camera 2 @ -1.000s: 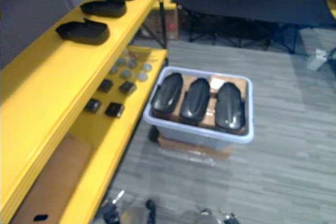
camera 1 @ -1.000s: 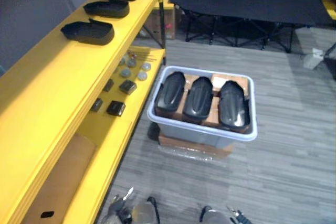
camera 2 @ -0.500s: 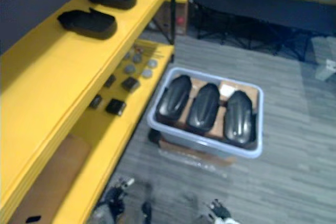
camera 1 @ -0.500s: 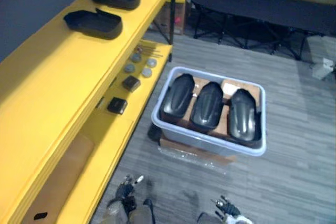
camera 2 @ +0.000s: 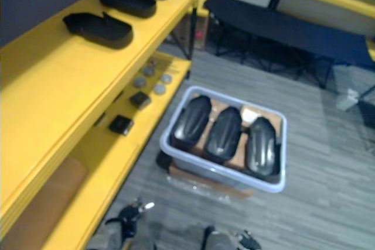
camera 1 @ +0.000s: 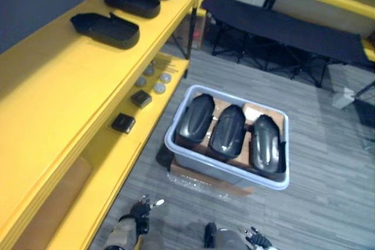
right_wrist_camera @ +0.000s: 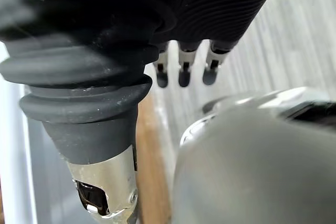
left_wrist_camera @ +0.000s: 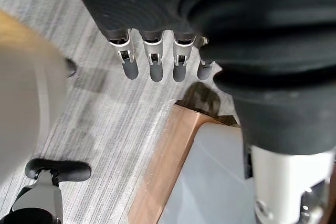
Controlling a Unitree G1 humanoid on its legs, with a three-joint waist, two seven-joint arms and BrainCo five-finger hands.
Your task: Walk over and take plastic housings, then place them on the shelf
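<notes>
The left hand and right hand hang empty, fingers straight, above the grey plank floor. Ahead, three plastic housings lie side by side in a grey bin (cardboard beneath) beside the yellow shelf, whose top carries three further housings; a black cot stands beyond.

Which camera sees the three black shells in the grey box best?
The left eye view: all three housings lie whole, side by side, in the bin. The right eye view shows much the same; the left wrist view catches the bin's wall.
</notes>
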